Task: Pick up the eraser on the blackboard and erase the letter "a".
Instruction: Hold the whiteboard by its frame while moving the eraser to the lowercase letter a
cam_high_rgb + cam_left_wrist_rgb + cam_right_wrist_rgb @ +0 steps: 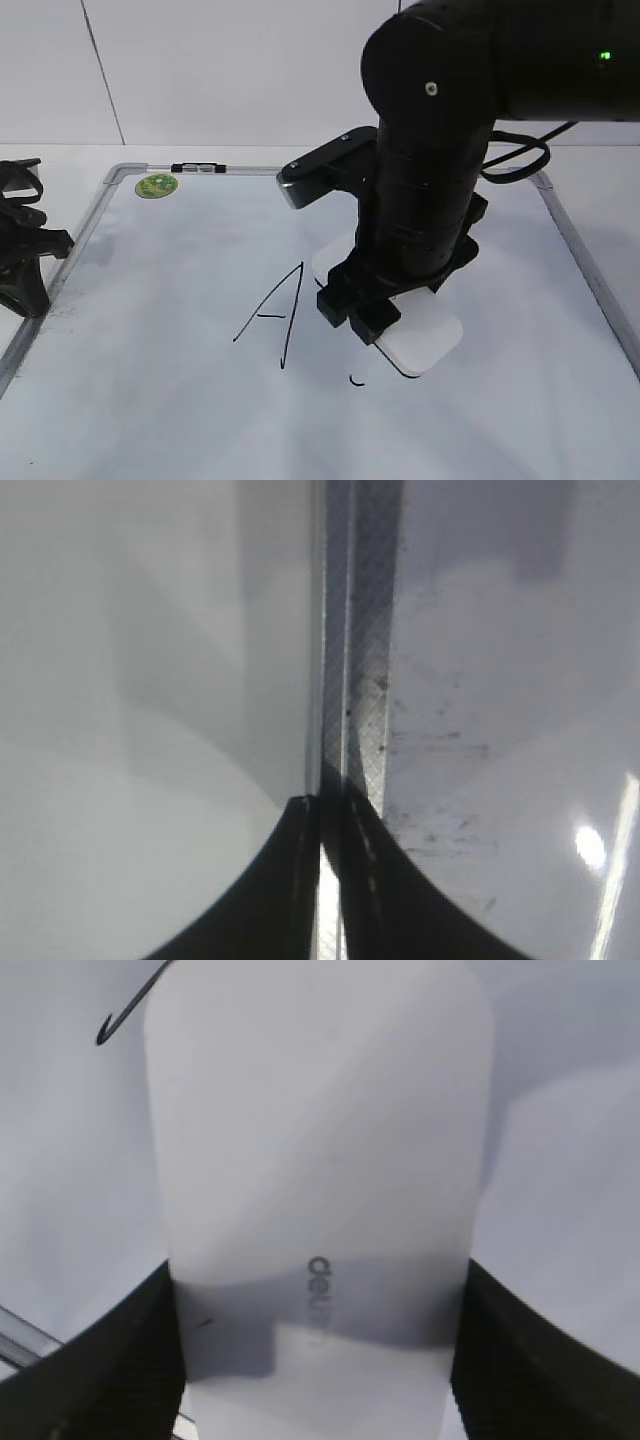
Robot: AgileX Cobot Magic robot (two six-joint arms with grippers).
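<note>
The white eraser (432, 345) lies flat on the blackboard (180, 400), a white board with a grey frame. My right gripper (362, 305) is shut on the eraser's long sides. In the right wrist view the eraser (315, 1130) fills the middle, with grey lettering on top and my right gripper (315, 1360) clamped across it. Of the letter "a" (356, 380) only a small curved black stroke shows by the eraser's front edge; the rest is hidden under the eraser. A hooked stroke (125, 1015) shows at the eraser's far left corner. My left gripper (30, 270) is shut and empty at the board's left frame.
A large capital "A" (272, 315) is drawn just left of the eraser. A round green sticker (157, 185) sits at the board's back left corner. The left wrist view shows my left gripper (330, 820) over the grey frame rail (365, 630), with smudged board surface to its right.
</note>
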